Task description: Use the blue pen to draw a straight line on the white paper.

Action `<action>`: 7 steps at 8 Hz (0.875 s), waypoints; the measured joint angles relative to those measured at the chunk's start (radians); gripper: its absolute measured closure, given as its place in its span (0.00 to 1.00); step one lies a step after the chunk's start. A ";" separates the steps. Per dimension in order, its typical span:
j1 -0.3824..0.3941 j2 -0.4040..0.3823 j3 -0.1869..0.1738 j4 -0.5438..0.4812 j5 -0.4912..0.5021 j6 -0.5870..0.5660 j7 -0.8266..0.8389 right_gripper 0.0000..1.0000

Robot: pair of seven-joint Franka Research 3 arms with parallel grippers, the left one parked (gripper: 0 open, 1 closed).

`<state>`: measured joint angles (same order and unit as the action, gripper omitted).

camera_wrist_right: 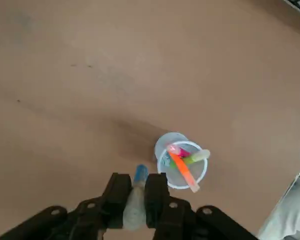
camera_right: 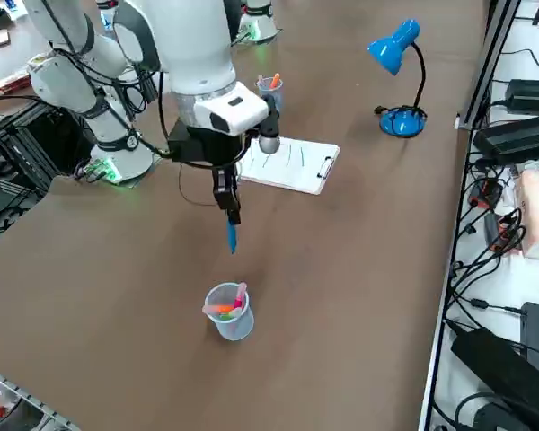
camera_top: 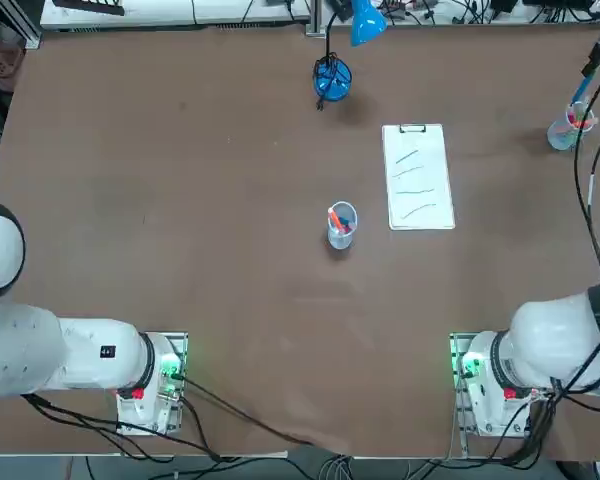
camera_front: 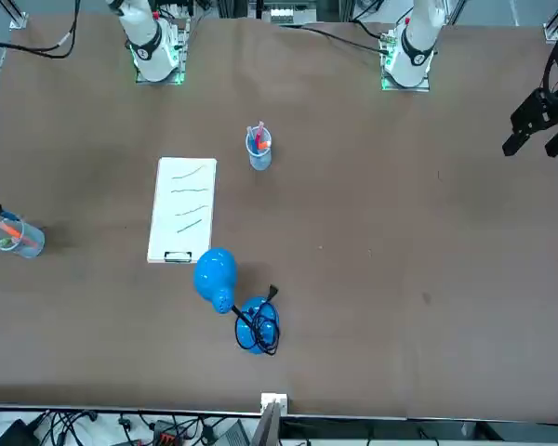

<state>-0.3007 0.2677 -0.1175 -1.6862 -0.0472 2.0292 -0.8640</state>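
**Pen in hand, cup yet to reach**

The right gripper (camera_right: 226, 199) is clenched on the thin cyan-blue pen (camera_right: 231, 235), tip down, above bare table beside the clear plastic cup of pens (camera_right: 228, 311). The carrying step is in hand; next, lower the pen into the cup and let go.

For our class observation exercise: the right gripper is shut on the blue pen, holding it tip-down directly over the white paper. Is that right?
Not quite. The right gripper is shut on the blue pen, tip down, but it hangs over bare table beside a plastic cup of pens, well away from the white paper. The right side view shows this.
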 joint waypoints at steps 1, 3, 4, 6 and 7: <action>-0.015 0.013 0.000 0.008 0.012 0.004 -0.016 0.80; -0.034 0.035 0.000 0.024 0.018 0.020 -0.029 0.80; -0.042 0.042 0.001 0.026 0.018 0.027 -0.036 0.80; -0.075 0.060 0.001 0.027 0.047 0.060 -0.093 0.80; -0.091 0.071 0.001 0.027 0.068 0.069 -0.117 0.80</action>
<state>-0.3913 0.3392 -0.1169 -1.6592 0.0209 2.0986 -0.9812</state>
